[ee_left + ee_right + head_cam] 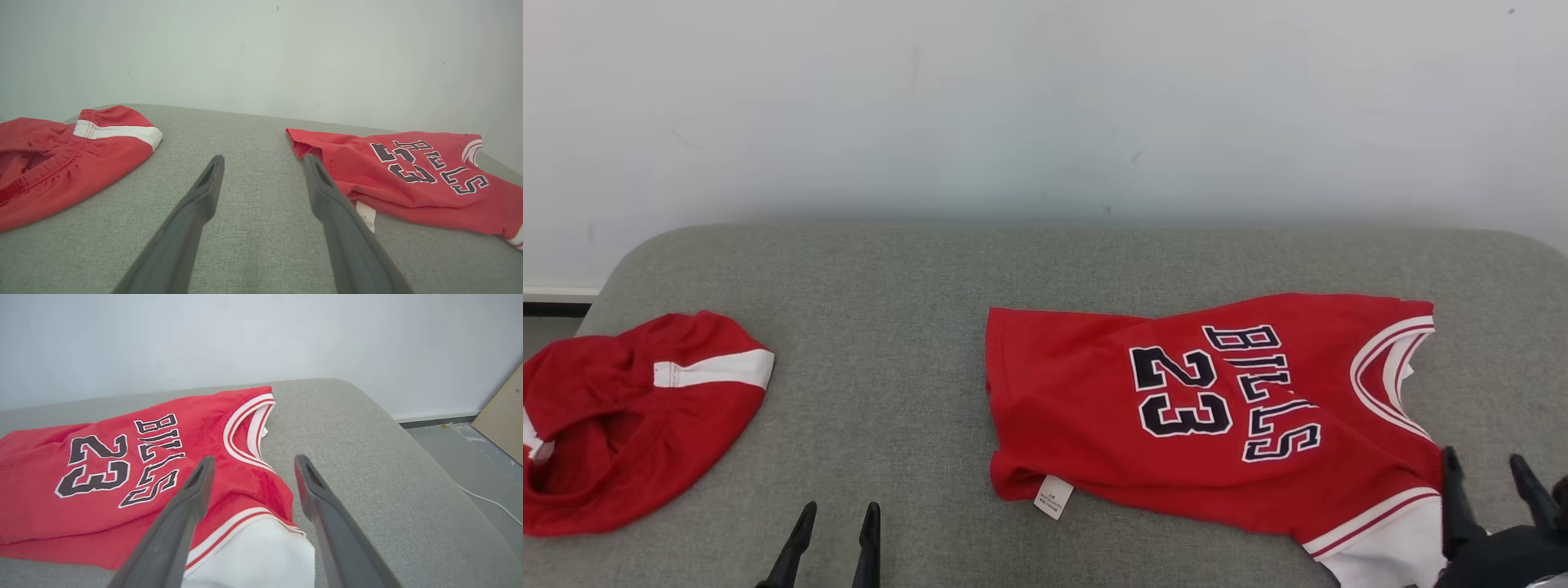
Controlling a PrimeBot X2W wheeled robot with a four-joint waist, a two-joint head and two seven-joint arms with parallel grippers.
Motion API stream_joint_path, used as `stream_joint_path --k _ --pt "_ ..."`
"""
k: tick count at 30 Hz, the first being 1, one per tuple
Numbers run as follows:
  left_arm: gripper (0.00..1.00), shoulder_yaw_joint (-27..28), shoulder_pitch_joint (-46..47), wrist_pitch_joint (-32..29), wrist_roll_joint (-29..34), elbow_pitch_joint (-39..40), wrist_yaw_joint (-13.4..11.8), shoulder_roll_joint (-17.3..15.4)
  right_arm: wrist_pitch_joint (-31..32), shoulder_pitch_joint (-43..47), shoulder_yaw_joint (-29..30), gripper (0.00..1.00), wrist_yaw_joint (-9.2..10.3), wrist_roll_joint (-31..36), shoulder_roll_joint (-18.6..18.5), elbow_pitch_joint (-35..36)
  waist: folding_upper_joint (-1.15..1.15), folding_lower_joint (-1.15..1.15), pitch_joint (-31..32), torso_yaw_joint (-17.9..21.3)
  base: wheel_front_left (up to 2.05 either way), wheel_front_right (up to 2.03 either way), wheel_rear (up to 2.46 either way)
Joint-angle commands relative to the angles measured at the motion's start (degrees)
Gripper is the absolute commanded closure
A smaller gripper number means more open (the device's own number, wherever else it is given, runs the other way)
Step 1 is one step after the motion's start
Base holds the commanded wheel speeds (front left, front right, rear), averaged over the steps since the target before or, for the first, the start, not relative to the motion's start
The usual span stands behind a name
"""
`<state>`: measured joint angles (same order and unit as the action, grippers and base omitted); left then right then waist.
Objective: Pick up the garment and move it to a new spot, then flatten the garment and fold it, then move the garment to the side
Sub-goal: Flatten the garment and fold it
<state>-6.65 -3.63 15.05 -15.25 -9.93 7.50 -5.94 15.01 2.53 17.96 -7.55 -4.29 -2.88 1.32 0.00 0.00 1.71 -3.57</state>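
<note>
A red jersey (1201, 416) with "BULLS 23" lies spread on the grey cushion (898, 327), collar to the right, a white label at its lower hem. It also lies at the right in the left wrist view as the jersey (408, 175) and under my right fingers as the jersey (122, 477). My right gripper (1486, 469) is open at the jersey's lower right shoulder, above a white sleeve part (253, 555); it reads as the right gripper (253, 467). My left gripper (837, 514) is open over bare cushion, left of the hem, also seen as the left gripper (263, 163).
Red shorts (629, 416) with a white stripe lie crumpled at the cushion's left end, also the shorts (69, 159). A white wall runs behind. The cushion's right edge drops to a grey floor (470, 465) with a white cable and a board leaning there.
</note>
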Motion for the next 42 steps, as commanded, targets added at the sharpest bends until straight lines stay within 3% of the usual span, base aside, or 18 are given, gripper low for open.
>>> stream_joint_path --k 1,9,16,20,25,33,42 --pt "0.0 0.2 -0.8 0.2 -0.3 0.0 -0.1 -0.1 -2.2 0.8 -1.1 0.0 0.13 -0.7 0.0 0.5 0.0 0.0 0.1 0.2 0.0 0.0 0.0" --pt "0.0 0.5 -0.5 0.2 0.0 -0.6 -0.1 0.0 -14.8 2.8 -12.5 0.0 0.13 -0.8 0.0 0.1 0.0 0.0 0.3 0.5 0.0 0.0 0.0" --pt "0.0 0.9 -0.5 0.2 0.3 -1.6 -0.1 0.1 -17.1 3.8 -16.4 0.0 0.13 -1.2 0.0 -2.9 0.0 0.0 0.2 0.6 0.0 0.0 0.0" --pt "0.0 -1.5 2.6 0.2 -1.1 -4.7 -0.1 -0.9 -17.6 2.8 -17.9 0.0 0.13 -1.5 0.0 -3.8 0.0 0.0 -0.3 1.7 0.0 0.0 0.0" --pt "0.0 -7.6 10.6 -3.7 -7.1 -10.6 -0.1 -2.7 -17.1 1.9 -19.6 0.0 0.13 -1.6 0.0 -4.5 0.0 0.0 -1.6 4.2 0.0 0.0 0.0" --pt "0.0 -12.7 24.9 -16.7 -22.1 -18.9 -0.1 -4.6 -16.8 -0.1 -21.4 0.0 0.13 -1.7 0.0 -4.1 0.0 0.0 -6.0 9.9 0.0 0.0 0.0" --pt "0.0 -14.5 29.3 -19.6 -23.8 -24.9 -0.4 -5.8 -18.2 -1.3 -21.8 0.0 0.13 -2.8 0.0 -5.3 0.0 0.0 -7.8 12.7 0.0 0.0 0.0"
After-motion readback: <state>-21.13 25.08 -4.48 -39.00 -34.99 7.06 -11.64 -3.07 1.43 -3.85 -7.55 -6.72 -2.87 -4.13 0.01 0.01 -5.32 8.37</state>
